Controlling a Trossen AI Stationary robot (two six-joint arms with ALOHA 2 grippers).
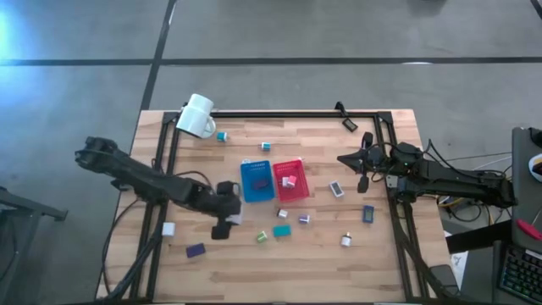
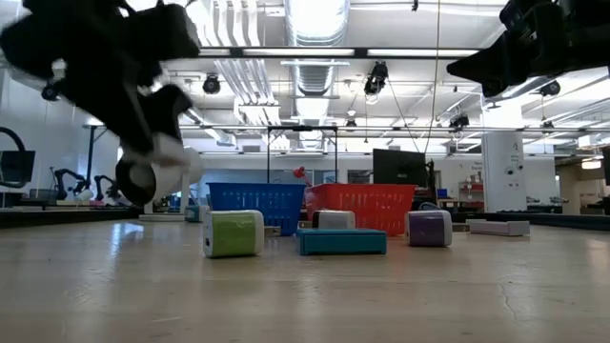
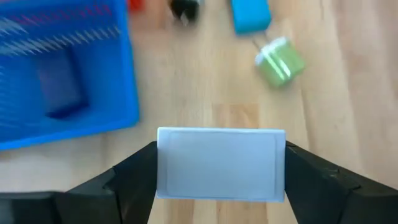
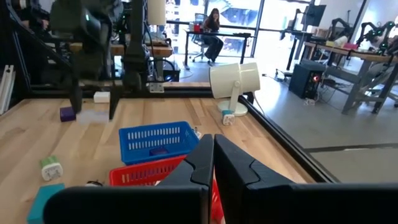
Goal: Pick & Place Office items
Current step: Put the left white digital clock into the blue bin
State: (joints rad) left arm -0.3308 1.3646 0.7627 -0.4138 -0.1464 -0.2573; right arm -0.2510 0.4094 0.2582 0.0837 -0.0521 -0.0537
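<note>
I have two mesh trays side by side near the middle of the surface. The blue tray holds one dark blue item; the red tray holds a white piece with something pink beside it that I cannot make out.

A white lamp-like thing stands on its round base at the far left corner, with a small teal-and-white piece just beside it and another a little further along. On the near side of the trays sit a green-and-white block, a teal block, a white piece and a purple-and-white block. To the right lie a flat white block with a grey face, a dark blue item and a small white item. Near the left edge I see a white block and a dark blue block. Nothing stands between my left claw and the blue tray.

The left claw is just left of the blue tray, raised off the surface, its fingers spread wide and pressed against both ends of a flat white rectangular block, plain-faced with rounded corners.

The right claw waits at the right edge of the surface, fingers pressed together with nothing between them.
</note>
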